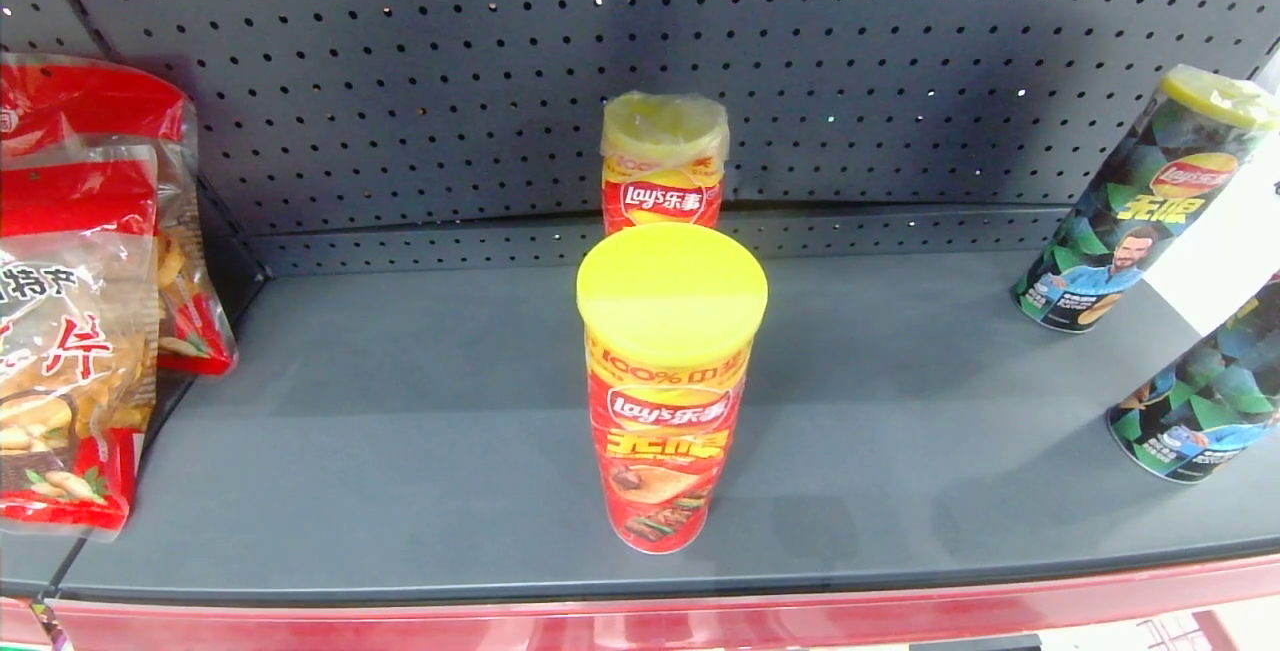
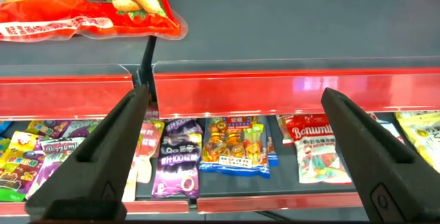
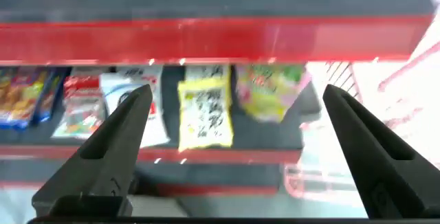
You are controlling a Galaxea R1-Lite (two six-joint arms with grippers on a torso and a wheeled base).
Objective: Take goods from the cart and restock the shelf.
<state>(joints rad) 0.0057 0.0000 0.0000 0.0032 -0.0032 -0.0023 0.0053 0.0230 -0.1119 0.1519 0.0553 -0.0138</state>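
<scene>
Head view, left to right: a grey shelf (image 1: pixel 400 411) with a pegboard back (image 1: pixel 400 81) and a red front rail (image 1: pixel 700 616). At the far left stand red snack bags (image 1: pixel 70 311), one in front of another. In the middle a red chip can (image 1: pixel 665 401) with a yellow lid stands upright near the shelf's front edge. A second red chip can (image 1: pixel 662 166) stands upright directly behind it, close to the pegboard, with clear film over its top. At the right are two dark green cans, the rear one (image 1: pixel 1130 221) and the front one (image 1: pixel 1200 411), with a white tag (image 1: pixel 1220 251) across them. The front one is cut off by the picture's edge.

Left wrist view: the left gripper (image 2: pixel 235 93) faces the red rail from in front, its fingers (image 2: pixel 103 162) wide apart with nothing between them. Above the rail lies a red snack bag (image 2: pixel 82 4). Below it is a lower shelf of small packets, among them a purple packet (image 2: pixel 180 159).

Right wrist view: the right gripper (image 3: pixel 237 90) also faces the rail, its fingers wide apart and empty. Beneath the rail is the lower shelf with other packets, a yellow packet (image 3: pixel 204 114) near the middle.
</scene>
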